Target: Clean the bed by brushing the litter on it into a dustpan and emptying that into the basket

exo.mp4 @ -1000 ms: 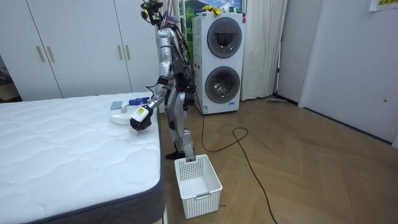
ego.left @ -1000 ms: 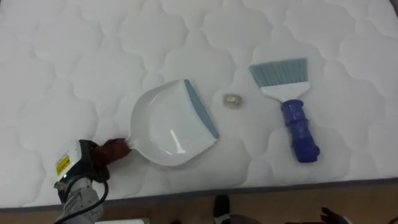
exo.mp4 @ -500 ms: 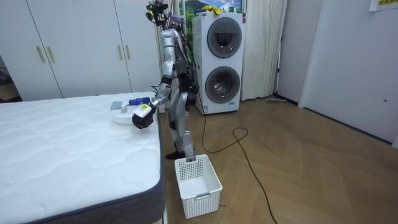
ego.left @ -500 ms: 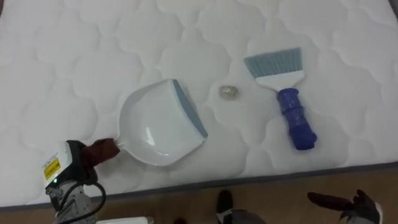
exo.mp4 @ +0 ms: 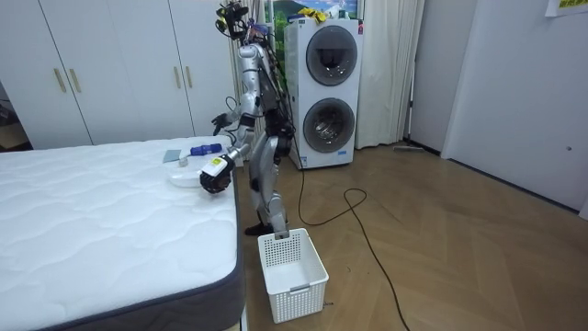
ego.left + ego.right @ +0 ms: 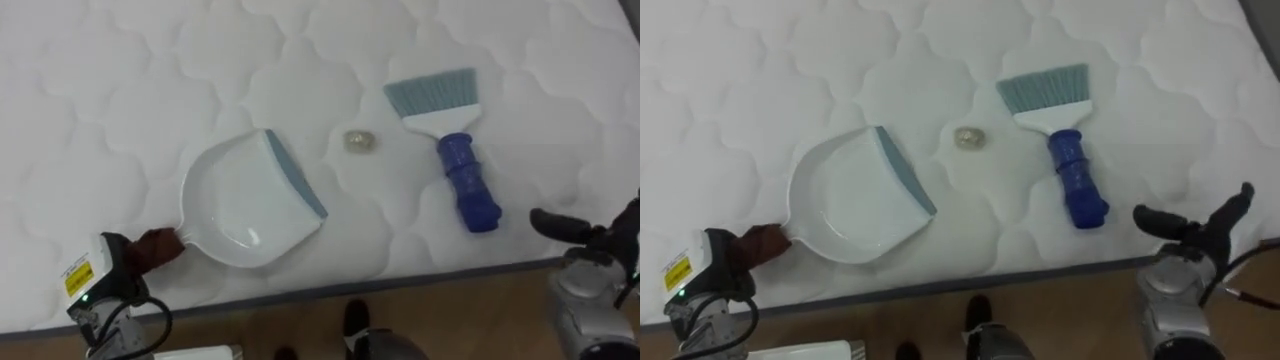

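While the left hand (image 6: 112,268) holds the dustpan (image 6: 245,205) with fingers curled round its handle, the left eye view has a small scrap (image 6: 360,141) on the bed (image 6: 120,90), between the pan's lip and the brush (image 6: 452,150). In the room view, the robot stands at the bed's edge near a basket (image 5: 292,268). In the right eye view, the right hand (image 6: 1195,238) hovers near the brush, fingers apart and empty. It should grip the blue handle squarely, then sweep toward the pan.
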